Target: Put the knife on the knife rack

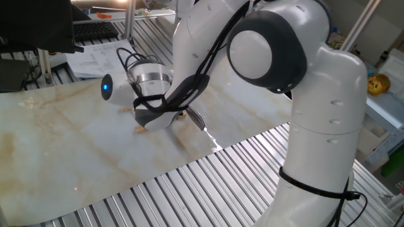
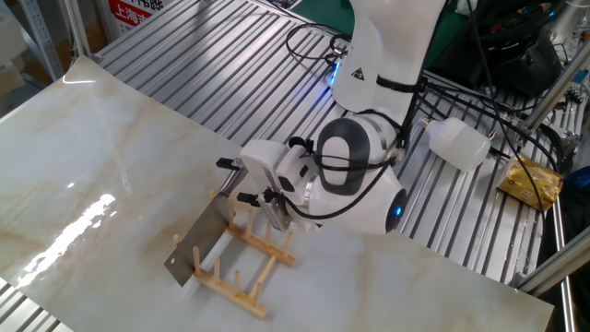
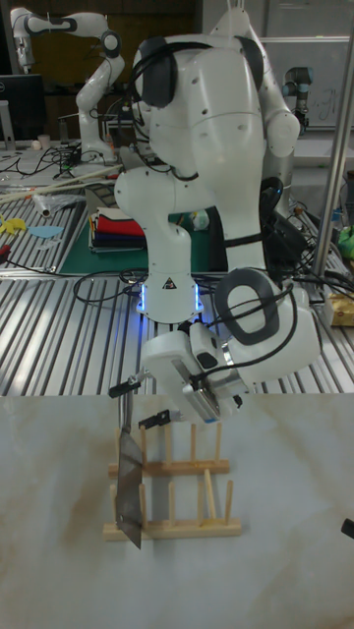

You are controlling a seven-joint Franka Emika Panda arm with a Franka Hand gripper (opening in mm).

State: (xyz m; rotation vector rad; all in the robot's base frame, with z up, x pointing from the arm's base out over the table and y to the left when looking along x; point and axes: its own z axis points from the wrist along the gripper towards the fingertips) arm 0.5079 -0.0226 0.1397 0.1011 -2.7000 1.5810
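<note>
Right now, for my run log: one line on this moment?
knife: standing in knife rack | gripper: above rack, state unclear

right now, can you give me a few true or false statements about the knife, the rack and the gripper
1. The knife stands on edge in the knife rack. True.
2. The knife lies flat on the marble table, away from the rack. False: it sits among the pegs at one end of the rack.
3. The gripper hangs over the rack. True.
4. The rack holds several knives. False: only one.
</note>
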